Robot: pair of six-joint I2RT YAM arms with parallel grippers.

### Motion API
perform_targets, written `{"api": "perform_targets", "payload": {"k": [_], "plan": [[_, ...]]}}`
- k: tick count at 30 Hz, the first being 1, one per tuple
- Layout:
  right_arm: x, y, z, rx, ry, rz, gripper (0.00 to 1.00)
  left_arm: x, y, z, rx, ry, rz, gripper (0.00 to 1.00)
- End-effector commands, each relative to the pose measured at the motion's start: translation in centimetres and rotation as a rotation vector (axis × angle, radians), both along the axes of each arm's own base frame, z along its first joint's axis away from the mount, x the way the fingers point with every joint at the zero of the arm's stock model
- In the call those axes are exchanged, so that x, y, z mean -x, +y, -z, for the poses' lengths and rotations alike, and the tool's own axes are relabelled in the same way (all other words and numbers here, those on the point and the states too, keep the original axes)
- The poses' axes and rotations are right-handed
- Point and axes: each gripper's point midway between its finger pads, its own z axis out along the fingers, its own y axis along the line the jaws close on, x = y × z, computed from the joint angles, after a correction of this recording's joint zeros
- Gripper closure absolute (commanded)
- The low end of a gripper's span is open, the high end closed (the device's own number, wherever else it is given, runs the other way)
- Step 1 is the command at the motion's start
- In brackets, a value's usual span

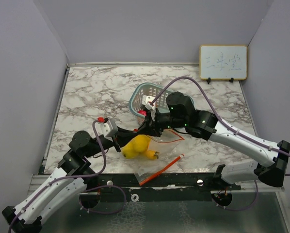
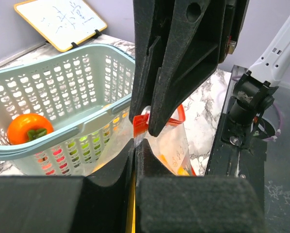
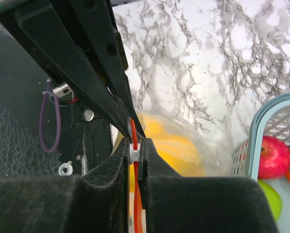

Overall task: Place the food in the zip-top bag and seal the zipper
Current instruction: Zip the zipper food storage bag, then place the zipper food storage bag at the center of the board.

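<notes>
The clear zip-top bag (image 1: 160,154) lies at the near middle of the table with yellow food (image 1: 137,147) inside. Its orange-red zipper (image 1: 160,170) runs from the grippers toward the right. My left gripper (image 1: 130,136) is shut on the bag's mouth corner (image 2: 137,130). My right gripper (image 1: 146,127) meets it from the right. In the right wrist view the right gripper (image 3: 135,151) is shut on the zipper (image 3: 136,199) at its white slider. The yellow food (image 3: 176,150) bulges in the bag behind it. The left wrist view shows the left gripper (image 2: 135,145) with the bag (image 2: 171,145) hanging beyond it.
The teal basket (image 1: 137,99) stands just behind the grippers. It holds an orange fruit (image 2: 29,128), a red apple (image 3: 274,156) and a green one (image 3: 272,200). A whiteboard (image 1: 223,62) leans at the back right. The black base rail (image 1: 184,180) runs along the near edge.
</notes>
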Motion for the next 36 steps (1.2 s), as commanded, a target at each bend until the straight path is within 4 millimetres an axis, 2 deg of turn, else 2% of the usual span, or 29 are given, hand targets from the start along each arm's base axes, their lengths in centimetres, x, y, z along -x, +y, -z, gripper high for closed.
{"api": "perform_targets", "payload": {"k": [1, 10, 15, 19, 23, 29, 30, 31, 33, 36], "plan": [[-0.4, -2.9, 1.4, 0.085, -0.009, 0.095, 0.98, -1.1, 1.9, -1.4, 0.015, -0.049, -0.125, 1.0], [0.1, -4.8, 2.9, 0.144, 0.017, 0.135, 0.98, -3.1, 5.4, -3.5, 0.106, -0.058, -0.364, 1.0], [0.6, -6.1, 3.4, 0.16, 0.037, 0.159, 0.98, -4.6, 9.5, -4.4, 0.148, -0.053, -0.595, 1.0], [1.1, -7.3, 4.3, 0.182, 0.06, 0.187, 0.98, -4.7, 13.0, -6.6, 0.227, -0.075, -0.751, 1.0], [1.3, -8.3, 4.3, 0.178, 0.066, 0.22, 0.98, -4.2, 14.3, -8.7, 0.279, -0.101, -0.786, 1.0], [0.0, -9.5, 4.3, 0.2, 0.046, 0.326, 0.97, -4.3, 14.9, -10.0, 0.296, -0.112, -0.814, 1.0], [-0.3, -9.5, 4.2, 0.197, 0.044, 0.346, 0.9, -4.3, 14.9, -10.1, 0.299, -0.113, -0.814, 1.0], [-0.8, -9.4, 3.9, 0.186, 0.043, 0.37, 0.71, -4.4, 14.8, -10.1, 0.299, -0.113, -0.813, 1.0], [-1.2, -8.7, 2.5, 0.131, 0.042, 0.385, 0.52, -4.7, 14.7, -10.0, 0.299, -0.114, -0.821, 1.0], [-2.5, -8.1, -0.4, 0.037, 0.021, 0.45, 0.04, -5.3, 15.4, -9.8, 0.315, -0.107, -0.877, 1.0]]}}
